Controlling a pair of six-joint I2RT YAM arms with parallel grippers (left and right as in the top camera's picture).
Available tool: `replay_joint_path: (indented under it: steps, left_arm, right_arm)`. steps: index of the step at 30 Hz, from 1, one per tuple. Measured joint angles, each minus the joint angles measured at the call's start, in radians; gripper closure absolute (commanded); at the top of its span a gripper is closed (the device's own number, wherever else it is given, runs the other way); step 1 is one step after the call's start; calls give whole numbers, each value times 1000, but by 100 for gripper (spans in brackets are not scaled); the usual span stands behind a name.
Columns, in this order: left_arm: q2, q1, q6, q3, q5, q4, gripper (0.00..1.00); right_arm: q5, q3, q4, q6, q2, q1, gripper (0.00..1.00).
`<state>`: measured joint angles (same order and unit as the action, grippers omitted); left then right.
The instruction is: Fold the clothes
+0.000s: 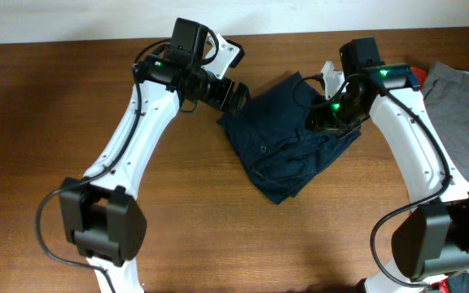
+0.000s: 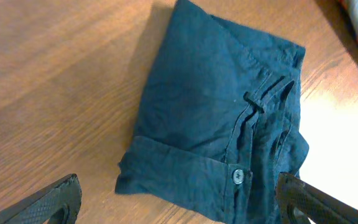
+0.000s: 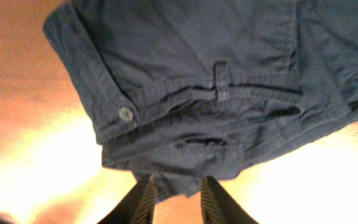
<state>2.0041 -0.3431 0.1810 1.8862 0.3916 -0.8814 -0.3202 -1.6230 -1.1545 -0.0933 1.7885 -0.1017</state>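
Wooden table [image 1: 55, 122], brown, with a strip of pale wall [image 1: 55, 16] along the top of the overhead frame. Shorts [image 1: 287, 138], dark navy, lie centre-right of that frame, gathered into a compact, roughly square bundle turned corner-down, with layers stacked on the lower right side. Waistband is exposed: button [image 2: 237, 176] and belt loop [image 2: 253, 101] show in the left wrist view. Left gripper [image 1: 238, 96] hovers at the bundle's upper left corner. Its fingers are spread wide at the two bottom corners of its own view and hold nothing. Right gripper [image 1: 330, 118] sits over the bundle's upper right edge. In its wrist view the fingers [image 3: 143, 202] stand a narrow gap apart with the hem well below their tips. Table glow shows through the gap, so I read it as not clamped. Grey garment [image 1: 462, 89] lies at the right edge of the overhead frame, apart from the shorts and not part of this job. Judgement: the main folds look made, and the step in hand looks like a last fold or a squaring-up of the bundle. Edges look uneven at the lower corner, and the waistband layers are bunched. Next move calls for the left fingers to go down to the bundle's left corner, taking all layers. Then carry one side over flat. Risk: pinching only the top layer would drag the stack open.
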Motion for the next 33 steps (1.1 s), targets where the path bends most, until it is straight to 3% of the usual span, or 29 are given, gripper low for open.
replay_joint_path:
  steps: [11,17,18,20,23,24,33]
  left_arm:
    - [272,88,40,-3,166,199,1]
    - [344,74,41,-3,275,217,6]
    - [354,68,41,-3,291,212,9]
    - [373,61,43,-3,316,192,29]
    - [394,50,48,-3,334,120,85]
    - [397,49,47,-3,334,97,99]
    - [393,132,38,46,235,-229,99]
  right_arm:
    - [-14,0,-76,0,0,0,60]
    - [-14,0,-76,0,0,0,60]
    - [-14,0,-76,0,0,0,60]
    - [-15,0,-76,0,0,0,60]
    - [-14,0,-77,0,0,0,60]
    - [-14,0,-76,0,0,0,60]
    - [-14,0,-89,0,0,0,60]
